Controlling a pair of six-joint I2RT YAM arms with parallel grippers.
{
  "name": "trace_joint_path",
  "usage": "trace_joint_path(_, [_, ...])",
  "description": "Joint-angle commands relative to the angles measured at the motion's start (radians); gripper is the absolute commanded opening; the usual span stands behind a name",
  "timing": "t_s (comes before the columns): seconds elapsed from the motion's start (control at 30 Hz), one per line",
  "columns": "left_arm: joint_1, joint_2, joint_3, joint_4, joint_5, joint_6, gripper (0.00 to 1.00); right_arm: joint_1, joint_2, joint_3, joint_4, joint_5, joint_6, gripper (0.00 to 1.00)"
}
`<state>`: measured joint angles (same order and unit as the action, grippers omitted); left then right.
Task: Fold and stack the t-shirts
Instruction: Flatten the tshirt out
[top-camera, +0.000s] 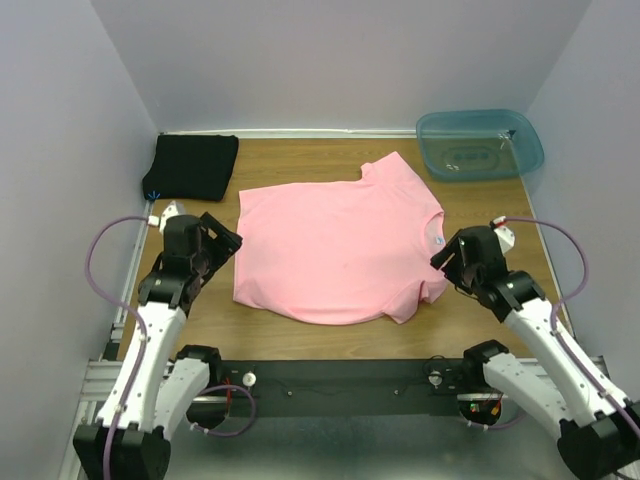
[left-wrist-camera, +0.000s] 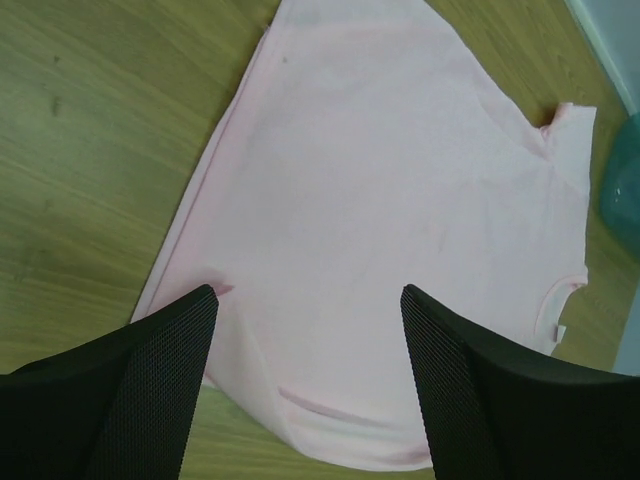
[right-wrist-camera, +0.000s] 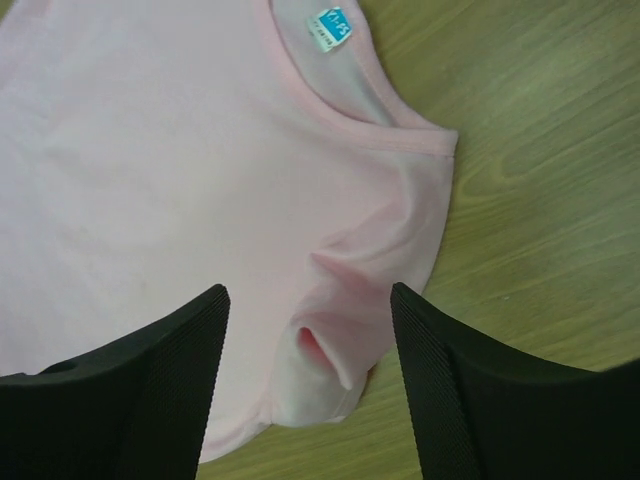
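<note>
The pink t-shirt (top-camera: 335, 250) lies flat on the desk (top-camera: 300, 165) for folding; the left end effector (top-camera: 212, 243) and right end effector (top-camera: 455, 262) hover spread by hem and sleeve, and the black t-shirt (top-camera: 192, 166) sits folded far-left, likely the stack's base

Wears white shells along the left arm (top-camera: 145, 350) and right arm (top-camera: 545, 335), black at joints and bases. Trails lilac cables (top-camera: 90, 262). Ends in black fingers (left-wrist-camera: 150, 390) with fine grid texture.

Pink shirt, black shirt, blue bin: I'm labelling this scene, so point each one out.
pink shirt (top-camera: 335, 250), top view, middle of its chest.
black shirt (top-camera: 190, 166), top view, its middle.
blue bin (top-camera: 480, 150), top view, its bare floor.
</note>
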<state>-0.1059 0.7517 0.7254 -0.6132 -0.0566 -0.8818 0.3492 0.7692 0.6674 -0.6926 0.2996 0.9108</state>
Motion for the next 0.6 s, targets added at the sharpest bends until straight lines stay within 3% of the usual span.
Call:
trace_joint_path(0.0, [-0.015, 0.194, 0.008, 0.203, 0.115, 0.075, 0.79, -0.007, 0.105, -0.005, 0.073, 0.07, -0.108, 0.7])
trace_joint_path(0.2, [-0.103, 0.573, 0.156, 0.3, 0.095, 0.129, 0.64, -0.036, 0.261, -0.071, 0.278, -0.051, -0.147, 0.47])
trace_joint_path(0.57, [-0.086, 0.873, 0.095, 0.403, 0.029, 0.078, 0.59, -0.182, 0.417, -0.124, 0.4, -0.112, -0.234, 0.46])
